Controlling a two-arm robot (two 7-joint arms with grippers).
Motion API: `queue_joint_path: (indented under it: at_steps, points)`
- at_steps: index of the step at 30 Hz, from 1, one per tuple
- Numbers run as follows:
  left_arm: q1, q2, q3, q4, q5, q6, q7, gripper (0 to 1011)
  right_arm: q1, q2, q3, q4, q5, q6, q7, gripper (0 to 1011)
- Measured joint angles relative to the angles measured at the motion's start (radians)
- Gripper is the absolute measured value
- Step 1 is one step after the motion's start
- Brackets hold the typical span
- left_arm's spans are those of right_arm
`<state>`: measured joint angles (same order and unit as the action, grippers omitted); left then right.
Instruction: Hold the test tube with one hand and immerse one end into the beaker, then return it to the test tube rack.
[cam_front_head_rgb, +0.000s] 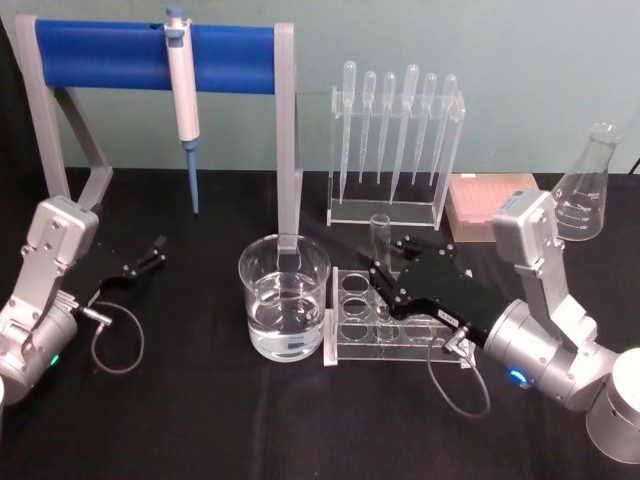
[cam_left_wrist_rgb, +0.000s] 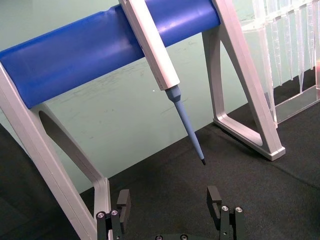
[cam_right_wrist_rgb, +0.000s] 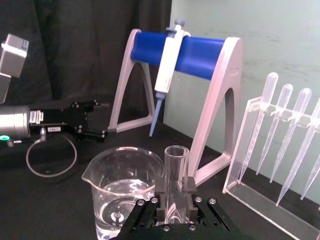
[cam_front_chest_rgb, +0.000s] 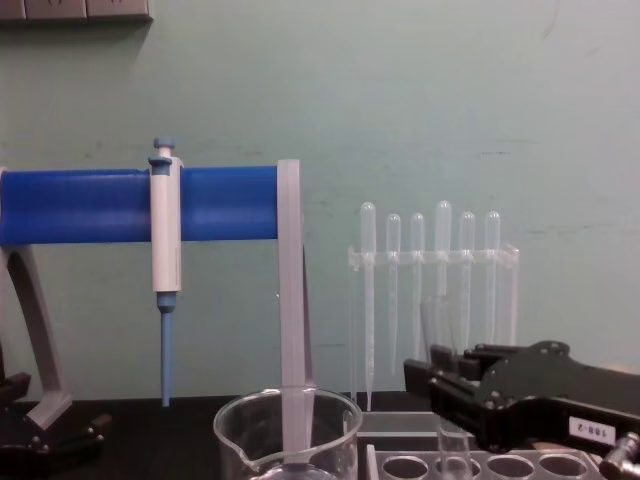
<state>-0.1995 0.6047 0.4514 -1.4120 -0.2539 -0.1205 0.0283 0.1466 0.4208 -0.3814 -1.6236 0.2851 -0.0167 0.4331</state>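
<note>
On my head view, the right gripper (cam_front_head_rgb: 385, 262) sits at centre right of the frame, its fingers (cam_right_wrist_rgb: 190, 186) closed on the test tube (cam_front_head_rgb: 380, 238). The tube stands upright, long axis vertical, open flared rim pointing up. Its lower part drops behind the fingers over the clear tube rack (cam_front_head_rgb: 352, 345), just right of the beaker (cam_front_head_rgb: 284, 298); I cannot tell whether its bottom rests in a rack hole. The beaker, partly filled with clear liquid, stands at frame centre on the black surface (cam_front_head_rgb: 200, 420). In my right wrist view the tube (cam_right_wrist_rgb: 176, 172) rises between the fingers with the beaker (cam_right_wrist_rgb: 122, 187) just beside it. My left gripper (cam_front_head_rgb: 150, 255) rests at the left of the head view, fingers (cam_left_wrist_rgb: 214, 199) spread wide, holding nothing, below the blue pipette stand (cam_front_head_rgb: 150, 60).
</note>
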Motion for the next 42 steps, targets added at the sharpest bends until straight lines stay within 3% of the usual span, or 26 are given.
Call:
queue_joint_path:
  at_steps: [7, 12, 22, 26, 28, 33, 37, 42]
  points:
    - [0.000, 0.000, 0.000, 0.000, 0.000, 0.000, 0.000, 1000, 0.006, 0.003, -0.008, 0.004, -0.008, 0.022, -0.001, 253]
    - [0.000, 0.000, 0.000, 0.000, 0.000, 0.000, 0.000, 1000, -0.009, 0.007, -0.003, -0.013, -0.010, 0.031, -0.013, 405]
    - [0.000, 0.000, 0.000, 0.000, 0.000, 0.000, 0.000, 1000, -0.207, 0.050, 0.089, -0.187, -0.008, 0.036, -0.108, 704]
    - [0.000, 0.000, 0.000, 0.000, 0.000, 0.000, 0.000, 1000, -0.306, 0.057, 0.167, -0.245, -0.011, 0.015, -0.173, 824]
    - [0.000, 0.000, 0.000, 0.000, 0.000, 0.000, 0.000, 1000, -0.337, 0.047, 0.210, -0.240, -0.014, -0.001, -0.211, 901]
    - [0.000, 0.000, 0.000, 0.000, 0.000, 0.000, 0.000, 1000, -0.355, 0.009, 0.269, -0.188, -0.032, -0.030, -0.286, 989]
    - [0.000, 0.000, 0.000, 0.000, 0.000, 0.000, 0.000, 1000, -0.333, -0.028, 0.288, -0.131, -0.068, -0.034, -0.346, 1000]
    - [0.000, 0.000, 0.000, 0.000, 0.000, 0.000, 0.000, 1000, -0.280, -0.063, 0.274, -0.052, -0.133, -0.014, -0.394, 1000]
